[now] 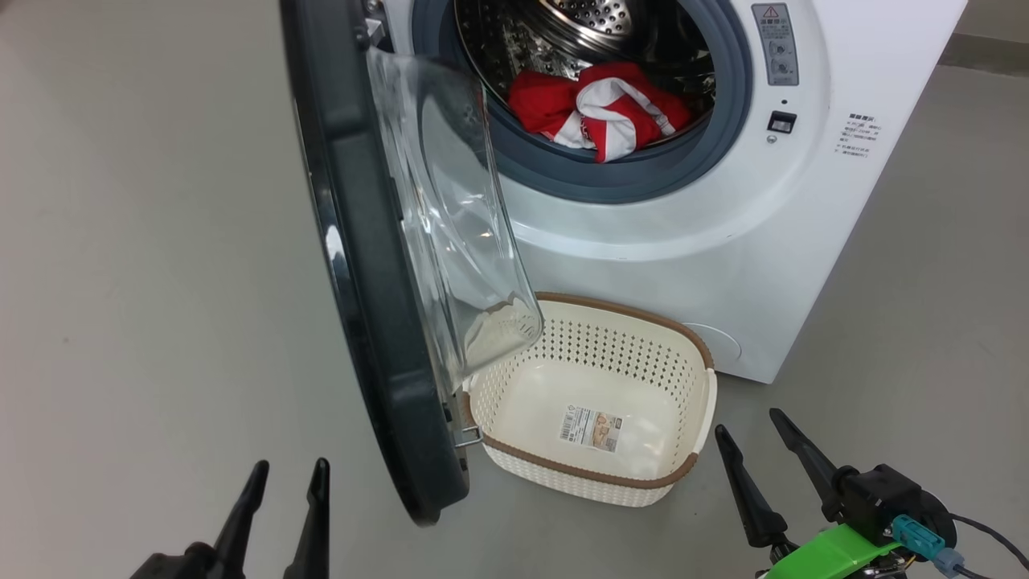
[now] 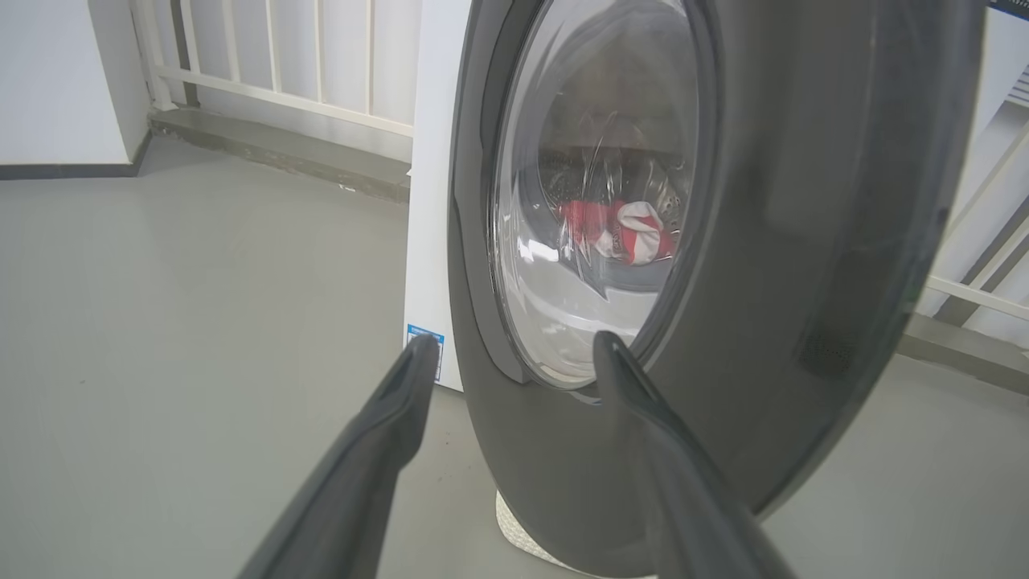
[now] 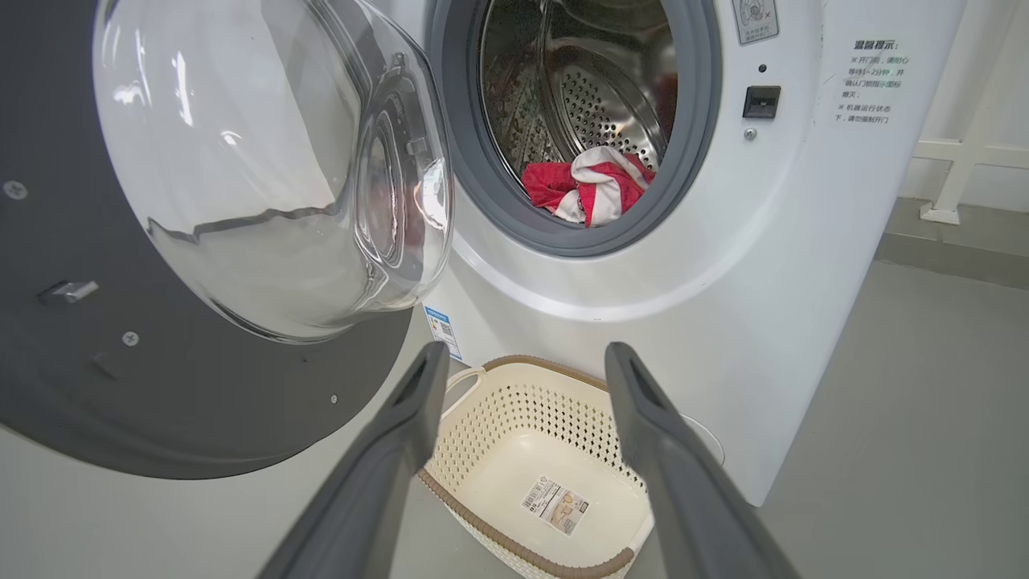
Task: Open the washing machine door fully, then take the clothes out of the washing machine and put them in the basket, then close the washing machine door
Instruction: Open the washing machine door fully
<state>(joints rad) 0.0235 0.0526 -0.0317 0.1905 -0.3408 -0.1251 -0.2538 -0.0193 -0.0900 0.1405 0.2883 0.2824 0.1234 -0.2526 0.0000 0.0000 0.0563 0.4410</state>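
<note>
1. Door [image 1: 362, 265] stands open just ahead of the left gripper [image 1: 291, 465], fingers apart, empty.
2. Clothes [image 1: 603, 108] lie in the washing machine [image 1: 723, 241], well beyond the right gripper [image 1: 747, 420], likewise spread.
3. Basket [image 1: 691, 402] just before it sits empty; unloading, closing remain.

Washing machine [image 1: 691, 241]: white front-loader. I can see straight into its steel perforated drum, which is ringed by a grey-blue gasket.

Door [image 1: 366, 265]: swung wide open and standing nearly edge-on in my head view. The rim is glossy black, and the clear glass bowl bulges toward the machine side.

Clothes [image 1: 603, 108]: red fabric with white trim, bunched in one heap low at the drum's front, just behind the gasket lip.

Basket [image 1: 599, 347]: cream with perforated walls and a brown rim. It sits upright on the floor just in front of the machine, below the opening. I note a paper label on its bare bottom, and one end sits under the door's glass bowl.
</note>
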